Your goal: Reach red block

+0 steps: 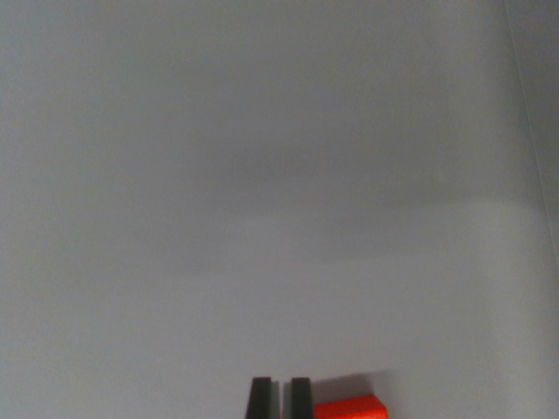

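The red block (351, 408) shows only as a small orange-red patch at the bottom edge of the wrist view, just right of centre; most of it is cut off by the frame. My gripper (280, 397) pokes in at the bottom centre as two dark fingertips (260, 397) standing close together with a narrow pale gap between them. Nothing sits between them. The right fingertip hides part of the block's left end; whether it touches the block I cannot tell.
A plain pale grey surface (262, 201) fills nearly the whole view. A faint straight line (531, 113), an edge or seam, runs down the wrist view's far right.
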Controlling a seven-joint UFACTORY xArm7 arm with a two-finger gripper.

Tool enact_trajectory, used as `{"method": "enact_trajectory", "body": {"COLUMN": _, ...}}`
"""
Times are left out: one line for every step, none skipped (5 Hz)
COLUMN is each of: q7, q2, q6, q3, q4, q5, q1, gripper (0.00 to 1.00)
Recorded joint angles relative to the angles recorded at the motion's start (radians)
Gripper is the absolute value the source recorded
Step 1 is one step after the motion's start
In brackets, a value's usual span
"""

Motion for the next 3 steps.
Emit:
{"method": "enact_trajectory", "body": {"q7": 0.0, "q2": 0.0, "q6": 0.0, "q3": 0.0, "q4": 0.0, "q5": 0.0, "q1": 0.0, "gripper": 0.0}}
{"method": "enact_trajectory", "body": {"q7": 0.003, "q2": 0.005, "q6": -0.041, "q3": -0.007, "q4": -0.036, "q5": -0.0053, "q1": -0.0072, "gripper": 0.0}}
{"method": "enact_trajectory", "body": {"q7": 0.003, "q2": 0.005, "q6": -0.041, "q3": -0.007, "q4": -0.036, "q5": -0.0053, "q1": -0.0072, "gripper": 0.0}}
